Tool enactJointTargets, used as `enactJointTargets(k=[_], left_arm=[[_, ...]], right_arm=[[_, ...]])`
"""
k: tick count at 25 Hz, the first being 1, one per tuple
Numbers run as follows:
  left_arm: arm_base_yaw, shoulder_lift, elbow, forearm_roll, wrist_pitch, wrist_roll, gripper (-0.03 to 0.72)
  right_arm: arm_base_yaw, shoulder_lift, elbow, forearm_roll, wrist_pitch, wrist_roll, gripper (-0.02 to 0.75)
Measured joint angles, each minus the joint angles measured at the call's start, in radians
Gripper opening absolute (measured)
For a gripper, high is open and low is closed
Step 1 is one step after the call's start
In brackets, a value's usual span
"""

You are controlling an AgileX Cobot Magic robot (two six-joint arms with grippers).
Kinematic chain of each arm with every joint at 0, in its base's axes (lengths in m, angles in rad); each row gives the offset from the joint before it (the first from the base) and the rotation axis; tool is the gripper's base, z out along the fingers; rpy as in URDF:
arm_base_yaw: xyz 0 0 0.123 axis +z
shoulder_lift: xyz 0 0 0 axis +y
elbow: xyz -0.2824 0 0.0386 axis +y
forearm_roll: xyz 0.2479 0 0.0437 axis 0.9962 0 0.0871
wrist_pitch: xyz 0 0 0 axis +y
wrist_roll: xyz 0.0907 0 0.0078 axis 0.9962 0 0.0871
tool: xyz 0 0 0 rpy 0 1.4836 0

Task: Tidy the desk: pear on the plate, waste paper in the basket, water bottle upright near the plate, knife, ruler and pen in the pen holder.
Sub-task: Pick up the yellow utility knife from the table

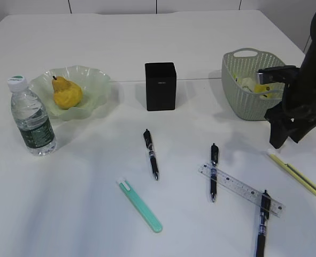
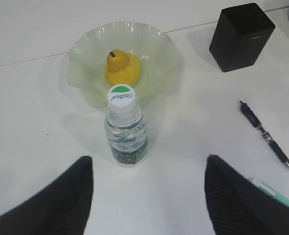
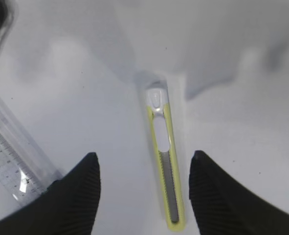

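Observation:
The pear (image 1: pixel 67 93) lies on the green plate (image 1: pixel 93 77). The water bottle (image 1: pixel 32 118) stands upright beside the plate. My left gripper (image 2: pixel 149 159) hangs open just short of the bottle (image 2: pixel 126 129), holding nothing. My right gripper (image 3: pixel 144 154) is open above a yellow knife (image 3: pixel 165 161), which lies between its fingers. The ruler (image 1: pixel 240 189), a teal knife (image 1: pixel 140 205) and three pens (image 1: pixel 151 154) (image 1: pixel 214 171) (image 1: pixel 262 225) lie on the desk. The black pen holder (image 1: pixel 160 85) stands mid-desk. Crumpled paper (image 1: pixel 252 84) sits in the basket (image 1: pixel 243 101).
The right arm (image 1: pixel 302 96) stands close against the basket's right side. The ruler's end (image 3: pixel 12 147) lies near the right gripper's left finger. The desk's far edge runs along the back wall.

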Motion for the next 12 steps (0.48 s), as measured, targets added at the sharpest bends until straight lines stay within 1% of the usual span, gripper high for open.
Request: enactJointTargets(k=[4, 12], left_arm=[[0.000, 0.000, 0.000, 0.000, 0.000, 0.000, 0.496], [0.000, 0.000, 0.000, 0.000, 0.000, 0.000, 0.489]], right_arm=[[0.000, 0.000, 0.009, 0.000, -0.026, -0.042, 0.459], [0.000, 0.000, 0.096, 0.000, -0.122, -0.077, 0.459]])
